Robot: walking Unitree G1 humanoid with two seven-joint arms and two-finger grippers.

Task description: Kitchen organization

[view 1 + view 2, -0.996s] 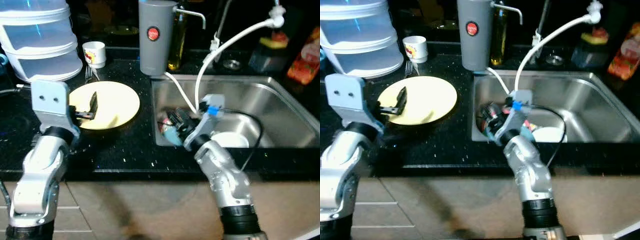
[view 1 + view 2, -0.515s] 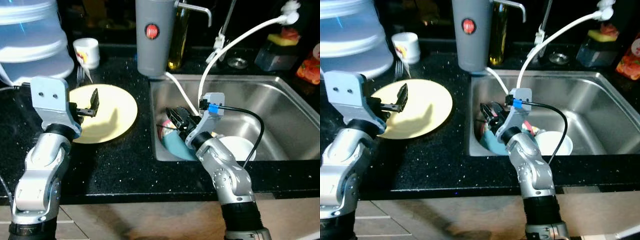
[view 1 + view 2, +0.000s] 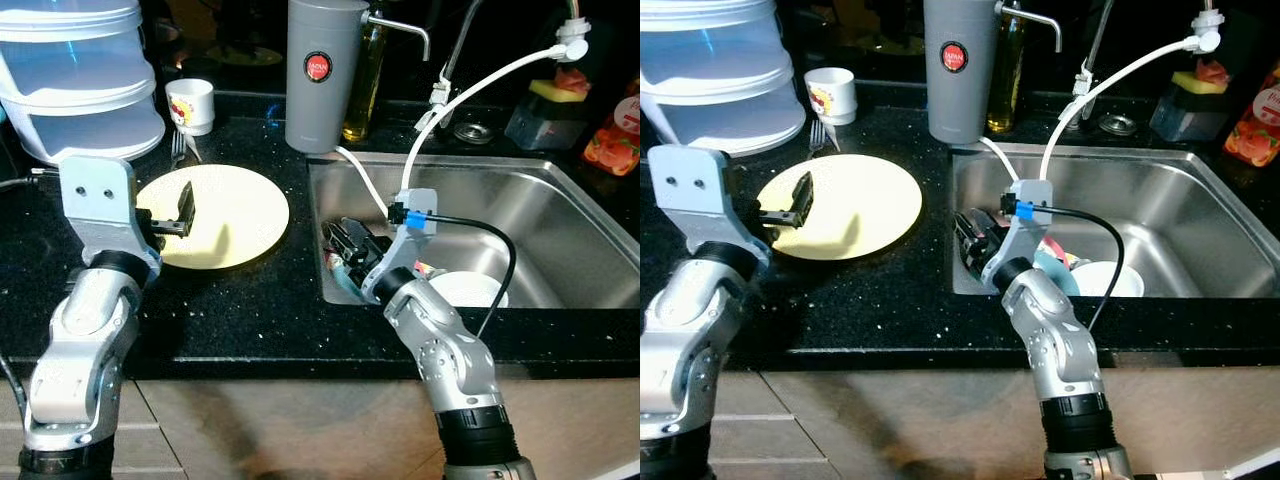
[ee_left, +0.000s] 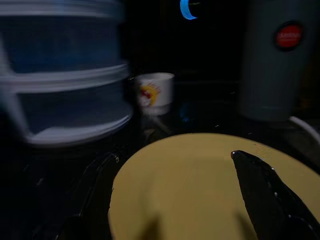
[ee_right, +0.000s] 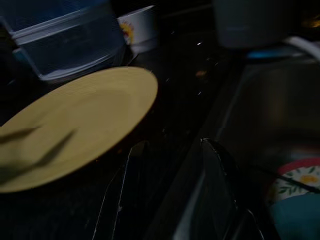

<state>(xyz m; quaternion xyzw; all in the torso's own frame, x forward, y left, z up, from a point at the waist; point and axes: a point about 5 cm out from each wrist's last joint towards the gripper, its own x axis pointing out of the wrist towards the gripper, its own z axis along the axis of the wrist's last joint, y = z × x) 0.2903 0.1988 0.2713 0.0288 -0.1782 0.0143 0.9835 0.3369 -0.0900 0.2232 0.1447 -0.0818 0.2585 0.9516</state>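
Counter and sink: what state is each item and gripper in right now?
Yellow plate: flat on the counter, nothing on it.
Left gripper: open, over the plate.
Right gripper: open, empty, at the sink's left wall.
White bowl: upright in the sink.
Grey dispenser: upright.
White cup: upright.

From my remote station I can read no words anywhere on screen. The tall grey canister [image 3: 323,72] at the back of the counter carries a round red badge [image 3: 318,68] with pale lettering too small to make out, and the small white cup [image 3: 190,105] beside the stacked clear containers bears a red and yellow printed picture with no lettering I can read. A red packet [image 3: 612,137] at the far right edge behind the sink has printing on it that is blurred beyond reading.
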